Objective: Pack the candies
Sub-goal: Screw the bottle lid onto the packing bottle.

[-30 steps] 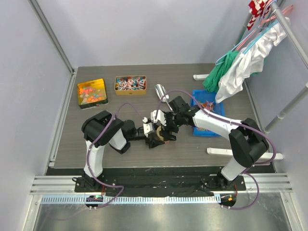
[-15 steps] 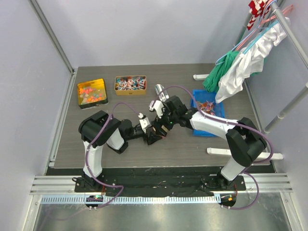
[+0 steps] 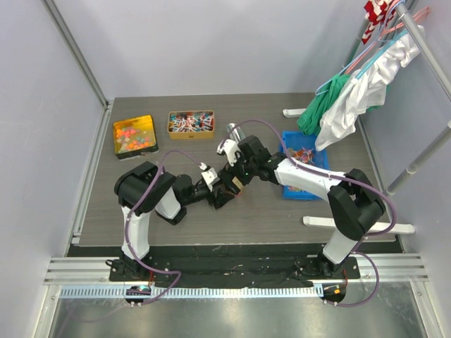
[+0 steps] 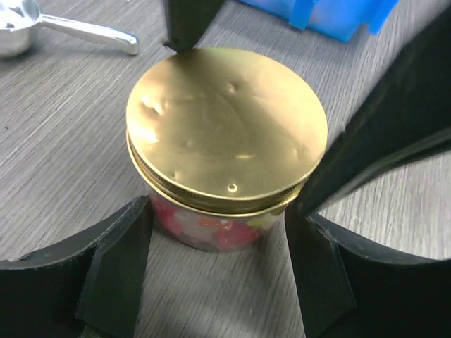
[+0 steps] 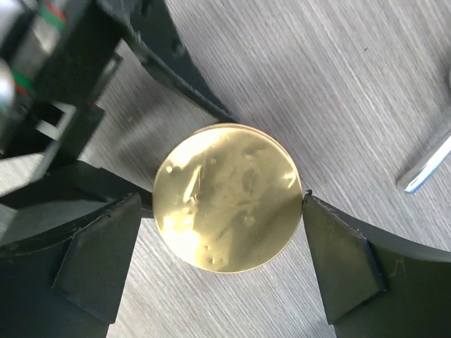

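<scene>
A small clear jar with a gold lid [image 4: 225, 127] stands on the table, with red, orange and yellow candies [image 4: 211, 229] showing through its wall. My left gripper [image 4: 218, 220] reaches in low and is shut on the jar's body, one finger on each side. My right gripper [image 5: 222, 201] hangs over the lid [image 5: 227, 197], open, with its fingers straddling the rim. One right fingertip [image 5: 313, 211] touches the rim and the other stands a small gap away. From above, both grippers meet at the jar [image 3: 230, 186], mid-table.
At the back left are a gold tin of gummies [image 3: 134, 134] and a tin of wrapped sweets [image 3: 190, 122]. A metal scoop [image 3: 235, 132] lies behind the jar. To the right are a blue tray [image 3: 304, 165], hanging clothes [image 3: 352, 91] and a white bar [image 3: 359, 224].
Both grippers and the jar have shifted a little to the left and slightly back. The right wrist has swung further over the jar.
</scene>
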You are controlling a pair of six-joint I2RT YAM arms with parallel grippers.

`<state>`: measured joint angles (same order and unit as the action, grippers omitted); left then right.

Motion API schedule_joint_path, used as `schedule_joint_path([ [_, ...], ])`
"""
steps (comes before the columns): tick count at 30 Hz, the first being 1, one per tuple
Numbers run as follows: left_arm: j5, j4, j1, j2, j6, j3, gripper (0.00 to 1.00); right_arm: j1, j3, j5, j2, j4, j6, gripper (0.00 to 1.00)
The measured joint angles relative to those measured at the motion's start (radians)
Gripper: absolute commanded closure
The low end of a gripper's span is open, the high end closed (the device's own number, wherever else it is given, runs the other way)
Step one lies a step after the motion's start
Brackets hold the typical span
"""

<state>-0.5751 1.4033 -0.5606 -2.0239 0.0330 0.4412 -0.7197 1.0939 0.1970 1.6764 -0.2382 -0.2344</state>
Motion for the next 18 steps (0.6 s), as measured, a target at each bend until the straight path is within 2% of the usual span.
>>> schedule_joint_path([
  [5,0.014,-0.011,-0.029,0.0,-0.037,0.007,0.8,0.053,0.041,0.093,-0.022,-0.042,-0.034,0.0],
  [8,0.001,-0.015,-0.034,-0.001,-0.053,0.009,0.78,0.1,0.05,0.155,-0.055,-0.078,-0.118,0.0],
  [13,-0.055,-0.018,-0.034,-0.009,-0.08,0.016,0.75,0.16,0.069,0.211,-0.095,-0.193,-0.391,0.0],
  [18,-0.122,-0.02,-0.034,-0.021,-0.095,0.028,0.68,0.168,0.078,0.221,-0.09,-0.329,-0.695,0.0],
])
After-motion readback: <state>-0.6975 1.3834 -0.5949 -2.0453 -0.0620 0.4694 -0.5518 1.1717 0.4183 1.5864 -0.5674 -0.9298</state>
